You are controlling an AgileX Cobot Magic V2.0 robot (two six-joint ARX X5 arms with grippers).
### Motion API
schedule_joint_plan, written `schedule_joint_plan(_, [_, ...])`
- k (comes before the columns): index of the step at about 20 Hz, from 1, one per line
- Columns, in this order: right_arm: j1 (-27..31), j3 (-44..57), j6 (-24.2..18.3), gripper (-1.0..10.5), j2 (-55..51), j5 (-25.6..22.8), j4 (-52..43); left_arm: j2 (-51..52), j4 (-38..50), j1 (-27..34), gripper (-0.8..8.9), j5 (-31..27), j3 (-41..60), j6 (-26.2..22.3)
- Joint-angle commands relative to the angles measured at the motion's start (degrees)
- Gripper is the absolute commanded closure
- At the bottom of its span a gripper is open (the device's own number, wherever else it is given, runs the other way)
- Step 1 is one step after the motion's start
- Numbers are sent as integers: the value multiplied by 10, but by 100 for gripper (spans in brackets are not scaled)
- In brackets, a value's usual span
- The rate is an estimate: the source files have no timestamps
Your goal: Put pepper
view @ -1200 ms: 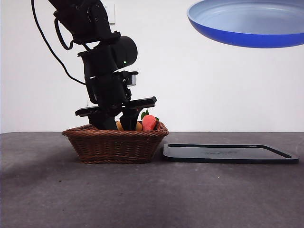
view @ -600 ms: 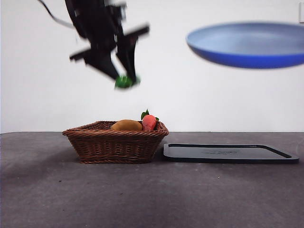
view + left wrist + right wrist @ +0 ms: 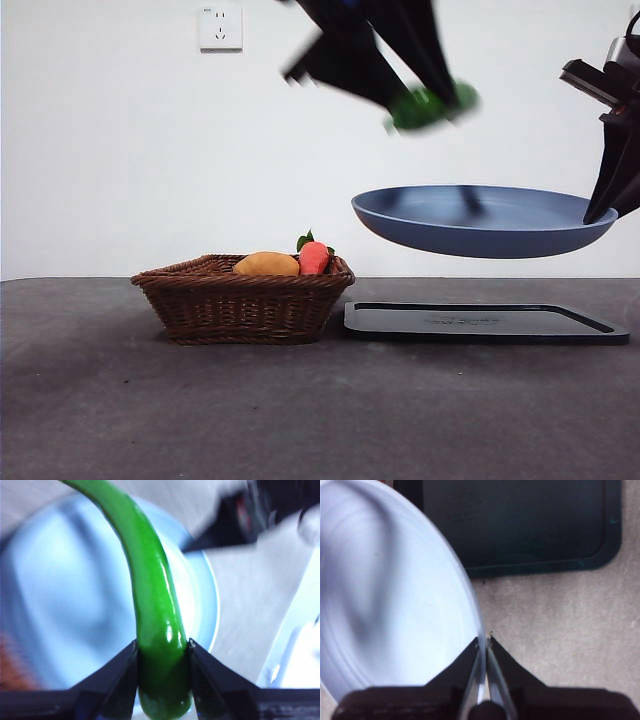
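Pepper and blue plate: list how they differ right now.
The pepper is glossy green, long and curved; the blue plate is wide, round and shallow. The left pincer clamps the pepper near one end; the right pincer pinches the plate's rim. The pepper hangs above the plate. Both are airborne.

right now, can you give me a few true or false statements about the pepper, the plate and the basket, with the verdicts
1. The left gripper is shut on the pepper. True.
2. The pepper lies in the basket. False: it is in the air above the plate, held by the left gripper.
3. The right gripper grips the plate by its rim. True.
4. The plate rests on the black tray. False: it hangs above the tray, clear of it.
5. An orange-red item with green leaves shows in the basket. True.
6. The basket stands on the tray. False: it stands on the table, beside the tray.
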State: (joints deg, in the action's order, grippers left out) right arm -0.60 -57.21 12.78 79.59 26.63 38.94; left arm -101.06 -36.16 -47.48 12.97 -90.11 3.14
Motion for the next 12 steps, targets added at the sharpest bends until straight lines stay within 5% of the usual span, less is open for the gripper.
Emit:
schedule_joint_plan(1, [-3,-11,9,941,6,5,-4,-37,24,-6,727,-9,-8,-24])
schedule_joint_plan(8, [-3,-11,9,941,6,5,10,-96,40,-5,724,-9,-8,-23])
schedule_joint_plan(12, [-3,-11,9,941,6,4,19,-97,47,-9,606,-10,-8,-23])
